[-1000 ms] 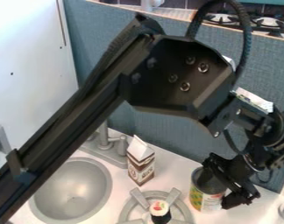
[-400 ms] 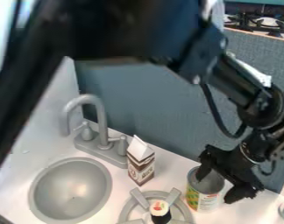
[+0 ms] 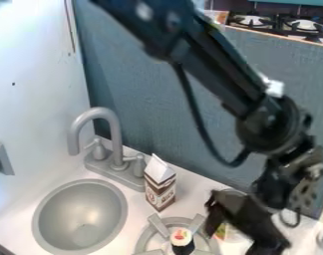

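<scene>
The black gripper (image 3: pixel 241 237) hangs at the lower right, low over the counter, with its fingers spread apart. Directly behind it stands a can (image 3: pixel 223 232) with a green, yellow and white label, largely covered by the gripper; whether they touch I cannot tell. Left of the gripper, a small cupcake-like toy (image 3: pixel 182 237) with a white top and dark base sits at the middle of a grey burner ring (image 3: pixel 143 241). A brown and white carton (image 3: pixel 160 187) stands upright behind the burner, near the back panel.
At the left is a round grey sink basin (image 3: pixel 80 215), with a grey faucet (image 3: pixel 111 130) and its handles behind it. A blue-grey panel (image 3: pixel 151 84) rises along the counter's back edge. A white wall (image 3: pixel 34 89) borders the left side.
The arm has swung up and right, uncovering the faucet and sink. My gripper has moved slightly left and down, and now covers most of the can. The carton and cupcake-like toy have stayed put.
</scene>
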Tool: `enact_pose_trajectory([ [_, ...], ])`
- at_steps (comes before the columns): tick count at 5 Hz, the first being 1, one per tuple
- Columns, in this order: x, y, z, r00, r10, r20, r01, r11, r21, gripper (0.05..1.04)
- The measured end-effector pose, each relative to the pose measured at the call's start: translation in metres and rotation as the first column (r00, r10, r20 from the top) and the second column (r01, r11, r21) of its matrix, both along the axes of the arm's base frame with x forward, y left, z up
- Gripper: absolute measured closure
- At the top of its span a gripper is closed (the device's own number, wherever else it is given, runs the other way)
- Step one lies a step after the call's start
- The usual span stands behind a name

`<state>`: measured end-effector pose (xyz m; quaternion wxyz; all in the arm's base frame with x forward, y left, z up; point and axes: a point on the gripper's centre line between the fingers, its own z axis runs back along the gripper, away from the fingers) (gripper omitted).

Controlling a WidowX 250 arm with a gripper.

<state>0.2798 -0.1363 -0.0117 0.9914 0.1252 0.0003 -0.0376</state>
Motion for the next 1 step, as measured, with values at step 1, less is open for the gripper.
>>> enact_pose_trajectory([
  [1, -0.0457, 0.0139, -0.0029, 0.999, -0.005, -0.039, 0.003, 0.998, -0.066, 0.083],
])
